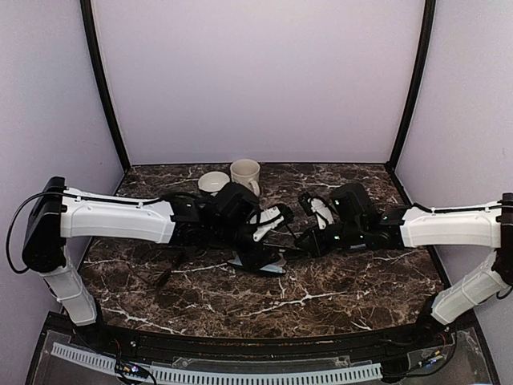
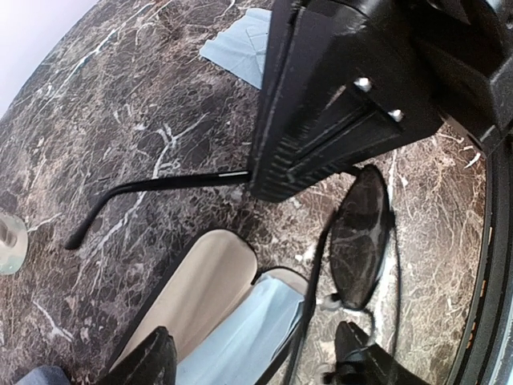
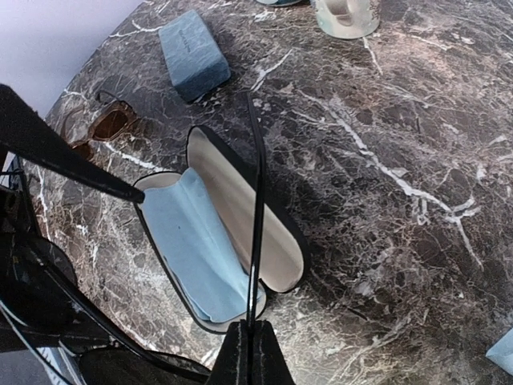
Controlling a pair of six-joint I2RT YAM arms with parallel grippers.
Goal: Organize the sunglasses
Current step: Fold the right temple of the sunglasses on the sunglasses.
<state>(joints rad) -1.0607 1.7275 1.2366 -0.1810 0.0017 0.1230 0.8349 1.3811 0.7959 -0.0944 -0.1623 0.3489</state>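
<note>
Dark veined marble table (image 1: 240,309), lilac walls (image 1: 256,80)

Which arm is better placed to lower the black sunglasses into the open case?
Right, probably. The right gripper is shut on one thin arm of the black sunglasses, which hang near the open case. The left gripper looks open beside the frame, so it has no firm hold.

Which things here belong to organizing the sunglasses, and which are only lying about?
For the job: black sunglasses, one arm gripped by the right pincer; brownish sunglasses; open black case; grey-blue case.
Just lying about: cream mug; white mug; loose blue cloth.
</note>
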